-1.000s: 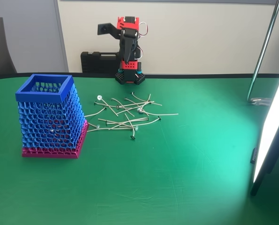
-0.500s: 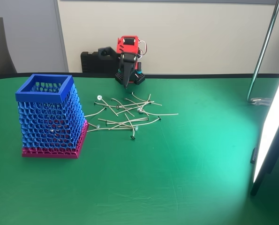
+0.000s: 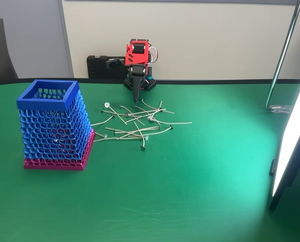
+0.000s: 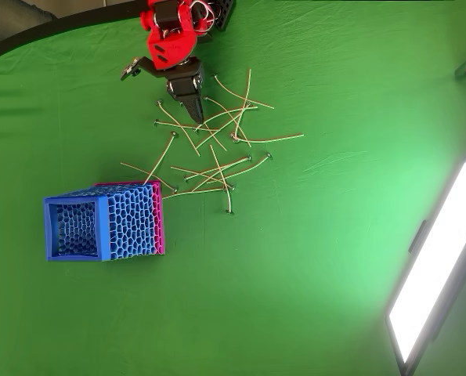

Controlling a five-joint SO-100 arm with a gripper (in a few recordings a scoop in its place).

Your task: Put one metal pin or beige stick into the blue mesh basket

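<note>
On green table (image 3: 190,191): one basket (image 3: 53,123), roughly twenty sticks (image 3: 134,123).

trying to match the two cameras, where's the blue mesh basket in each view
Fixed view: the blue mesh basket stands upright at the left of the picture, left of the scattered sticks.
Overhead view: the blue mesh basket is at lower left, below and left of the sticks, its open mouth facing the camera.
Shared landmark: the red arm's pincer, pointing down at the pile's far edge, at top centre-left in the overhead view.
</note>
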